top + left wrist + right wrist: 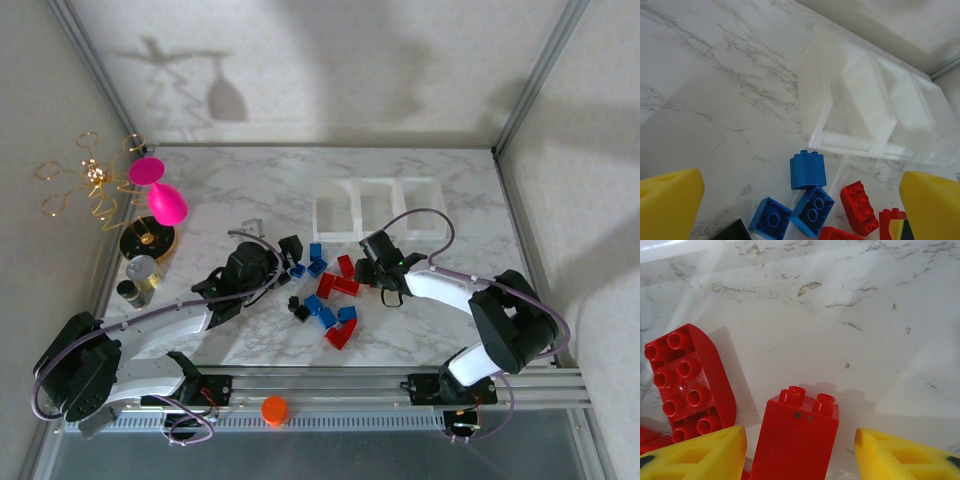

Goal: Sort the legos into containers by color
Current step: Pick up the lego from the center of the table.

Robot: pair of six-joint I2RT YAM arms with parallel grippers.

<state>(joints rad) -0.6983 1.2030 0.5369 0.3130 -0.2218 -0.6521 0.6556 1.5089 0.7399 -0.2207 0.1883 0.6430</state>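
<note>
Red, blue and black legos (322, 292) lie scattered on the marble table in front of the three joined white containers (356, 212). My right gripper (800, 445) is down at the table with a tall red brick (795, 440) between its yellow fingers; a narrow gap shows on each side. A rounded red brick (687, 382) lies just left of it. My left gripper (800, 200) hangs wide open over three blue bricks (808, 170), with a red brick (859, 206) to the right and a black one (732, 231) at lower left. The containers (845, 145) stand just beyond.
A pink goblet (160, 195), a gold wire stand (90, 180) and a small jar (142, 272) stand at the left edge. An orange cap (274, 409) rests on the front rail (330, 385). Bare marble stretches behind and left of the containers.
</note>
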